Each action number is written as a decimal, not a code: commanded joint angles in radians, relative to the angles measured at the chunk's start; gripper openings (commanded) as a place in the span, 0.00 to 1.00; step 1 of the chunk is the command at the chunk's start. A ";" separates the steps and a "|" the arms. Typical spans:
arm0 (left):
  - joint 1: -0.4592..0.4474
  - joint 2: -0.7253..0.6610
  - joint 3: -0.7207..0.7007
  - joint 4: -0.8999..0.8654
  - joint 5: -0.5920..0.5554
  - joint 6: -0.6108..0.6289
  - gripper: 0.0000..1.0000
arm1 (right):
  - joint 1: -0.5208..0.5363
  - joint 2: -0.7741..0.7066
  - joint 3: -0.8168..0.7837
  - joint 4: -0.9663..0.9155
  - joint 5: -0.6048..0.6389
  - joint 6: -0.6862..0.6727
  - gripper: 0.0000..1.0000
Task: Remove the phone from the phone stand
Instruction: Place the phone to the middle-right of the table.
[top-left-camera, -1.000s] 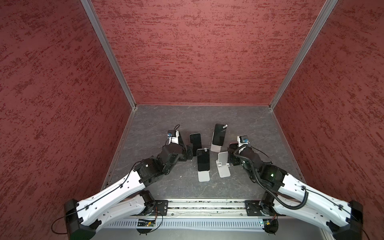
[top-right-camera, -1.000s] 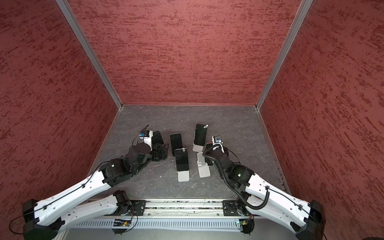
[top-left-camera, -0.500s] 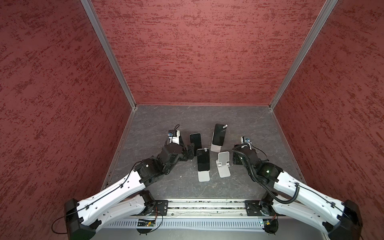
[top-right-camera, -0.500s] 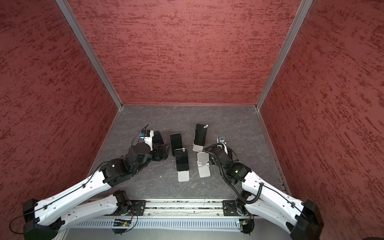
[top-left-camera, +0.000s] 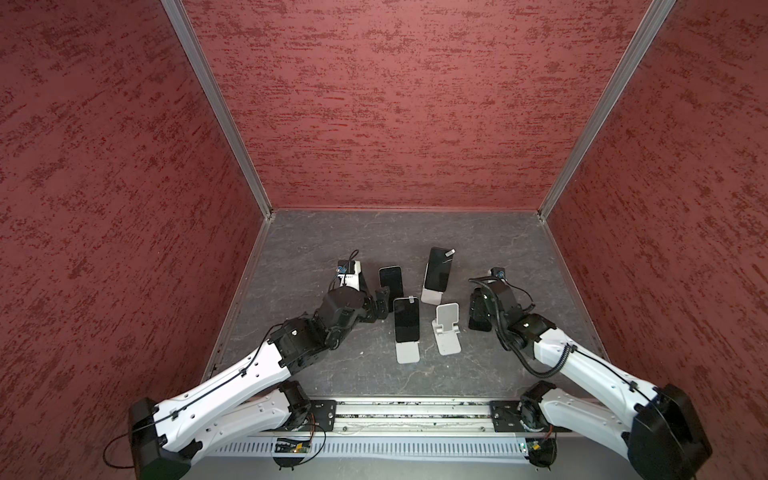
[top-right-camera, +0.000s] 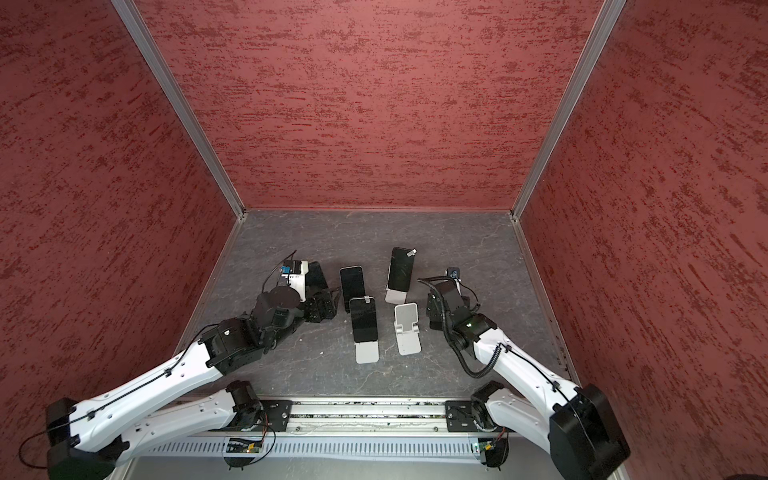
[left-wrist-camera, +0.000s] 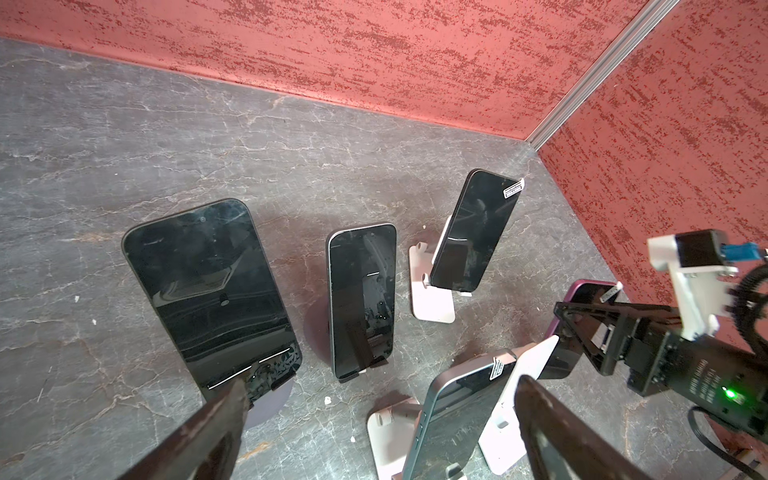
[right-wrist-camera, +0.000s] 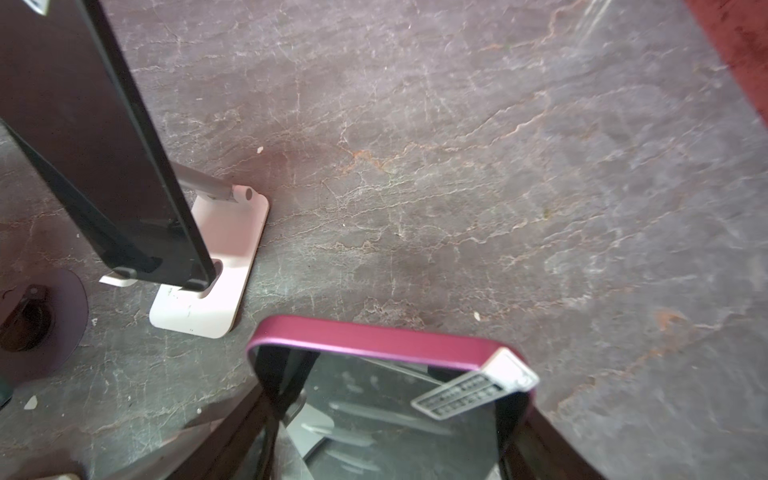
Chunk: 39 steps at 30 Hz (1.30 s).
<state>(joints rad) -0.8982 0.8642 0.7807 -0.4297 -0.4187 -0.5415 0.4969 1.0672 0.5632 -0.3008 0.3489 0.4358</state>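
My right gripper (top-left-camera: 481, 308) is shut on the phone (top-left-camera: 478, 318), a dark-screened one with a magenta rim (right-wrist-camera: 374, 338) and a white sticker at its top corner. It hangs clear of the phone stand (top-left-camera: 447, 316), a white one that stands bare just to its left in both top views (top-right-camera: 406, 318). The right wrist view shows my fingers (right-wrist-camera: 232, 436) pressed on the phone's two long edges. My left gripper (left-wrist-camera: 380, 384) is open, low by the left group of phones, with a teal-rimmed phone (left-wrist-camera: 453, 411) standing near one finger.
Three more phones rest on stands: one at the back (top-left-camera: 438, 270), one in the middle front (top-left-camera: 406, 320), one at the left (top-left-camera: 390, 280). A fourth, larger phone (left-wrist-camera: 208, 286) on a round base stands by my left wrist. Red walls close three sides.
My right gripper has carried the magenta phone to the right, away from the white stand. The left arm has not moved.
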 joint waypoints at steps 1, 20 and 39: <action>-0.007 -0.020 -0.015 0.034 0.007 0.014 0.99 | -0.039 0.049 0.038 0.112 -0.080 -0.005 0.66; -0.005 -0.031 -0.008 0.035 -0.086 0.006 0.99 | -0.208 0.377 0.205 0.171 -0.298 -0.086 0.66; -0.005 -0.074 -0.038 0.029 -0.097 0.005 0.99 | -0.232 0.572 0.257 0.197 -0.311 -0.059 0.67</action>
<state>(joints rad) -0.8989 0.8009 0.7525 -0.4034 -0.5014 -0.5430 0.2741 1.6260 0.7925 -0.1280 0.0383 0.3676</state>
